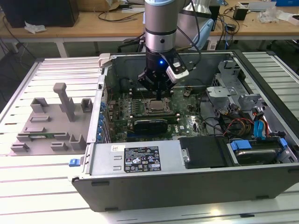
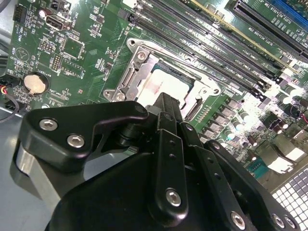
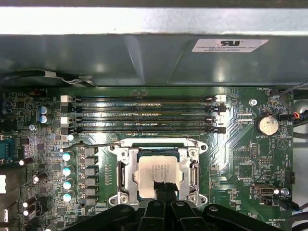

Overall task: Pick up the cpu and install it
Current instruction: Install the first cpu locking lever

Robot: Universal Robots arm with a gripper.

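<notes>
The gripper point(image 3: 164, 186) stands straight down over the motherboard, its jaws clenched together and holding nothing. Their tip is over one edge of the cpu point(image 3: 156, 171); whether it presses on the chip or hangs just above it I cannot tell.

The cpu lies flat inside the CPU socket frame point(image 3: 124, 168), shiny silver top facing up. In the second wrist view the gripper point(image 2: 166, 101) covers part of the cpu point(image 2: 161, 82). The chip is square, so it has no real long axis. Its edges run parallel to the frame and to the memory slots point(image 3: 144, 115) just beyond it.

I judge that the pick-up is done and the installing step is in hand, with the chip already in its seat. This step calls for the chip to sit level and square in the frame, with gentle, straight-down contact and no sideways push.

In the exterior view, take the cpu point(image 1: 156, 105) below the gripper point(image 1: 159, 95) as the dial's centre. The power supply point(image 1: 135, 156) lies at six o'clock, against the near wall of the computer case point(image 1: 187, 186). The drive bay point(image 1: 254, 149) is near four o'clock. At nine o'clock, outside the case, a grey fixture tray point(image 1: 51, 121) rests on the slatted desk point(image 1: 37, 196).
</notes>
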